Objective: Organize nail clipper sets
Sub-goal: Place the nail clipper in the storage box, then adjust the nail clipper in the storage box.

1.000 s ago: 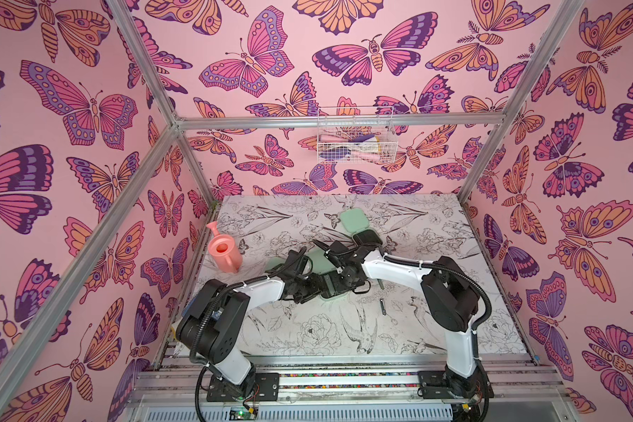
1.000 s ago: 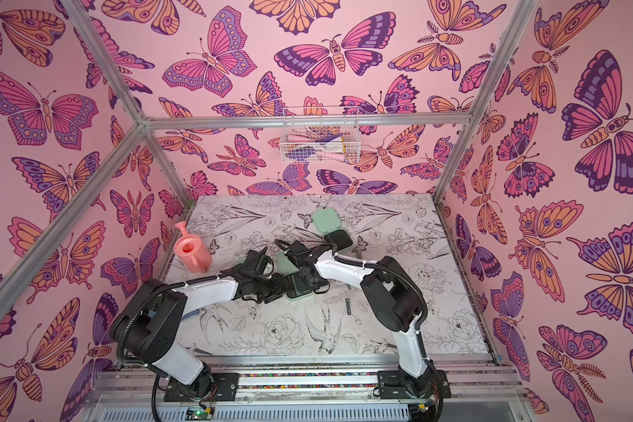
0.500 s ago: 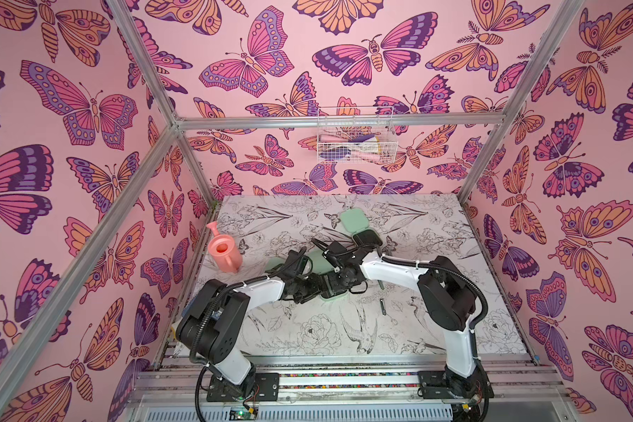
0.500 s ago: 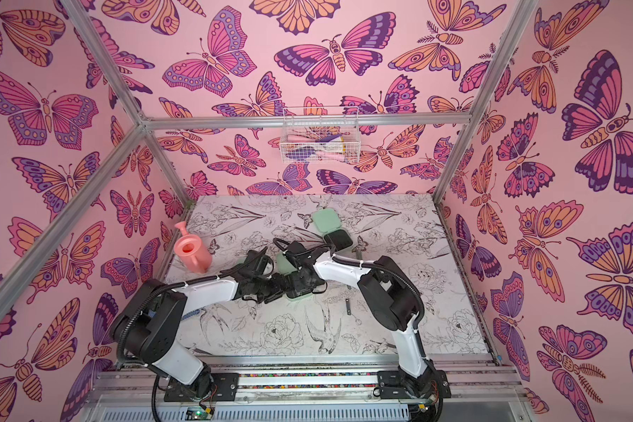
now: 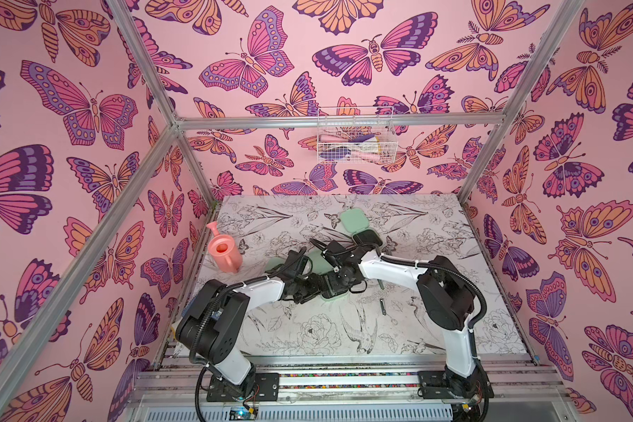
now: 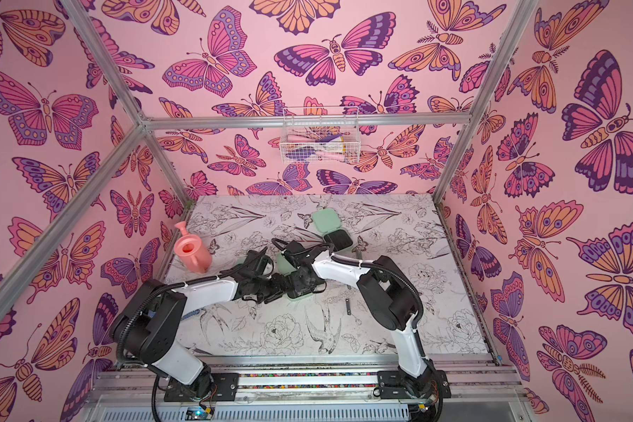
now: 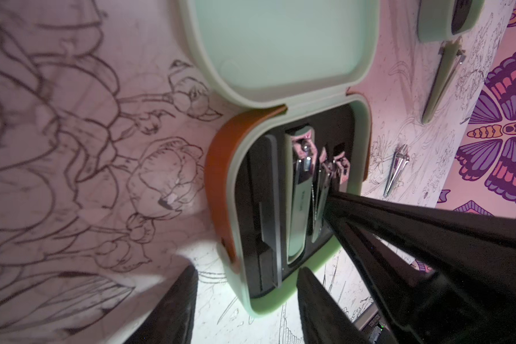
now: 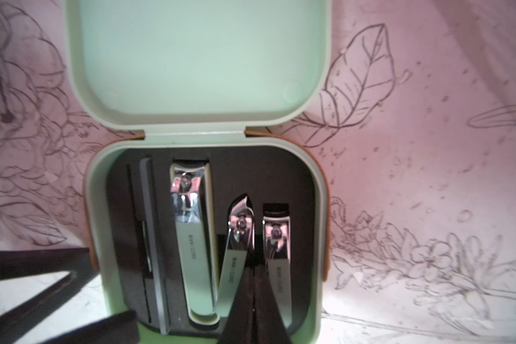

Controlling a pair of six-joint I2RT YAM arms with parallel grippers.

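An open mint-green nail clipper case (image 8: pixel 319 238) lies mid-table, its lid (image 8: pixel 197 59) laid flat. The black tray holds a large clipper (image 8: pixel 191 238), a small clipper (image 8: pixel 276 253), a file (image 8: pixel 154 238) and a small clipper lying askew (image 8: pixel 236 259). My right gripper (image 8: pixel 253 265) is shut, tips down in the tray between the two small clippers. My left gripper (image 7: pixel 249 269) is open astride the case's near corner (image 7: pixel 265 306); one finger (image 7: pixel 313 286) meets the rim, the other (image 7: pixel 176 297) stands off the side. In both top views the grippers (image 5: pixel 317 288) (image 5: pixel 338 283) meet over this case (image 6: pixel 296 296).
A second open case (image 5: pixel 351 221) lies further back with its black tray (image 5: pixel 368 239) up. Loose tools (image 7: pixel 395 169) (image 7: pixel 441 86) lie on the table right of the case. A pink watering can (image 5: pixel 224 254) stands at the left. A wire basket (image 5: pixel 355 142) hangs on the back wall.
The right arm's elbow has drifted slightly to the left. Both grippers have stayed at the open case, with the same jaw openings.
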